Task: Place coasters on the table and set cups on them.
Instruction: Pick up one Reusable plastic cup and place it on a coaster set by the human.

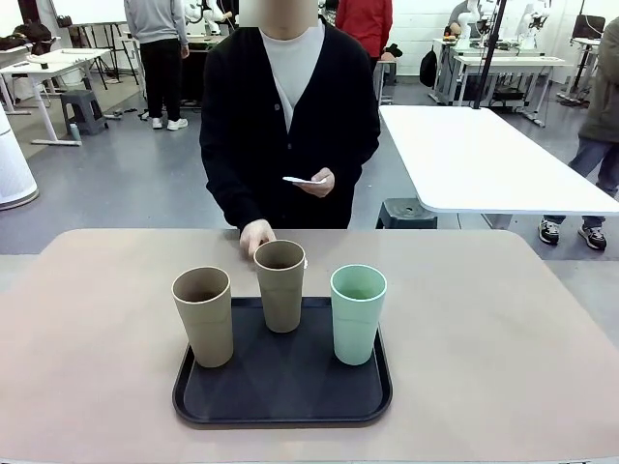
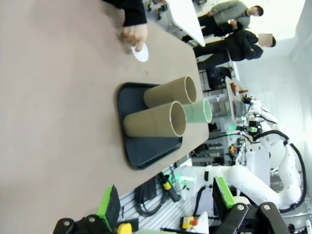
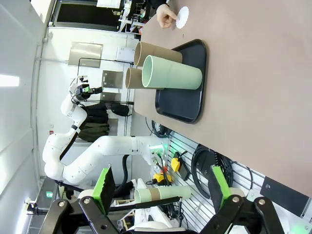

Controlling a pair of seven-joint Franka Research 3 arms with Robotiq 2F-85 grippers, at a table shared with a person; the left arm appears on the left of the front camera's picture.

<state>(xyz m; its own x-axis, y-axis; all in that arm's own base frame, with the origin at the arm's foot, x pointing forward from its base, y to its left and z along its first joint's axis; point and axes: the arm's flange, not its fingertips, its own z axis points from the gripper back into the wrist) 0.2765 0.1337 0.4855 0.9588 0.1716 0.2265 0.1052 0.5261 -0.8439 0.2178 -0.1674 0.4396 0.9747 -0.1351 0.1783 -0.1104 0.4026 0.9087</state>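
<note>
We see two tan-brown matte tumblers (image 1: pixel 204 314) and a mint-green tumbler (image 1: pixel 358 312) on the black tray (image 1: pixel 280 404) on the beige tabletop (image 1: pixel 484 338). Beyond it the person's hand (image 2: pixel 134 34) touches a white lacy paper doily (image 2: pixel 140 52) (lying flat). Our left gripper (image 2: pixel 165 197) and right gripper (image 3: pixel 162 184) hang, jaws apart.

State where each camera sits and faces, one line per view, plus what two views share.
Front: fixed at the robot's edge, facing across the table at the person's torso and hand.
Left wrist: beyond the table's near edge, looking along the open left fingers toward the tray.
Right wrist: likewise, along the open right fingers, rolled the other way.
Shared: both wrist views catch the mint cup and the coaster by that hand.
</note>
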